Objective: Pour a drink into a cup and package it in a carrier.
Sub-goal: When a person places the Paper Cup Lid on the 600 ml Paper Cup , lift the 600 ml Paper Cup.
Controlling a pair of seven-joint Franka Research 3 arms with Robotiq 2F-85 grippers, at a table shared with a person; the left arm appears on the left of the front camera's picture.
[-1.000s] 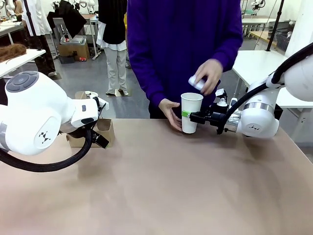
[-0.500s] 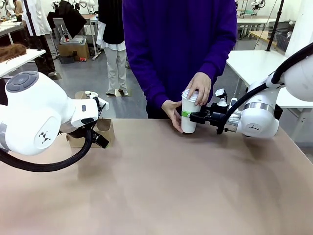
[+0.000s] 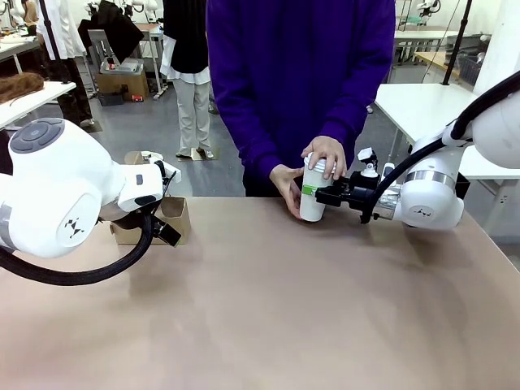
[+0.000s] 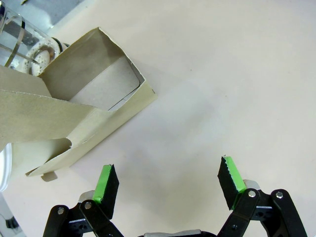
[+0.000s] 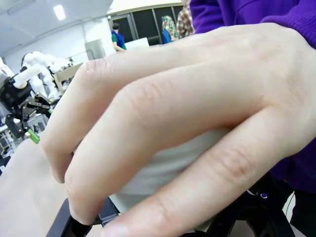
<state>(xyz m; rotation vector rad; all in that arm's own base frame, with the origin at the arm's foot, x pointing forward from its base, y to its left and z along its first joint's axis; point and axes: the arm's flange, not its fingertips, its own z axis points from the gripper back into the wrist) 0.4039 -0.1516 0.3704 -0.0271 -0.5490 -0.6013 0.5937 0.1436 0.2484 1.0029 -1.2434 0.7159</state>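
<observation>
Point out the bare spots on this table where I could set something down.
The near and middle table is bare, from the carrier across to the right edge. The patch under the open left gripper, beside the carrier, is free too. Crowded: the far edge, where the person's hands and the right gripper hold the cup.

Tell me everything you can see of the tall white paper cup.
The cup is tall, plain white, slightly tapered and looks like paper. It stands upright on the brown table near its far edge. The right gripper is shut on its side, a green pad against the wall. A hand of the person presses on its top, where a white lid seems to sit; the other hand steadies its left side. Its contents are hidden.
</observation>
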